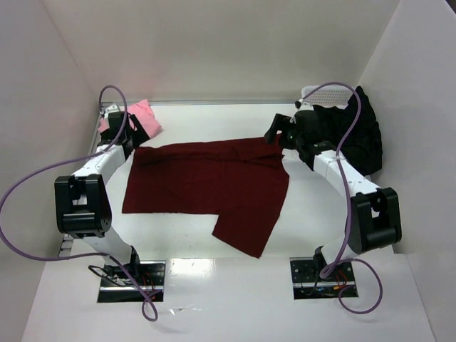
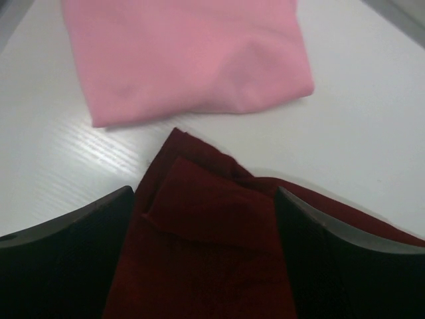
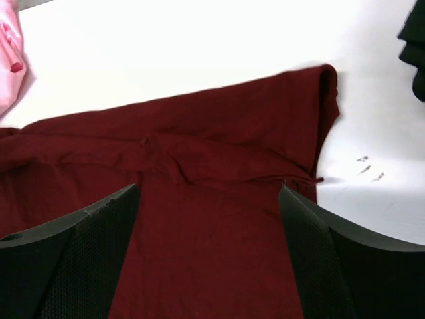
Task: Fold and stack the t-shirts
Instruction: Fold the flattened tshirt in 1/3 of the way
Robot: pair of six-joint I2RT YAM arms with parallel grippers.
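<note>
The dark maroon t-shirt [image 1: 206, 182] lies spread flat in the middle of the table, one part sticking out toward the front. My left gripper [image 1: 128, 144] is open over its back left corner [image 2: 192, 173], with the cloth lying between the fingers [image 2: 80, 246]. My right gripper [image 1: 279, 135] is open over the shirt's back right edge [image 3: 219, 126]. The light pink t-shirt [image 1: 142, 117] lies folded at the back left, just beyond the left gripper [image 2: 204, 199]. The black t-shirt [image 1: 356, 135] is bunched at the back right.
A white mesh basket [image 1: 329, 92] stands at the back right corner, with the black shirt against it. White walls close in the table on the left, back and right. The right wrist view shows the pink shirt [image 3: 10, 60] and the black shirt [image 3: 413, 46] at its edges.
</note>
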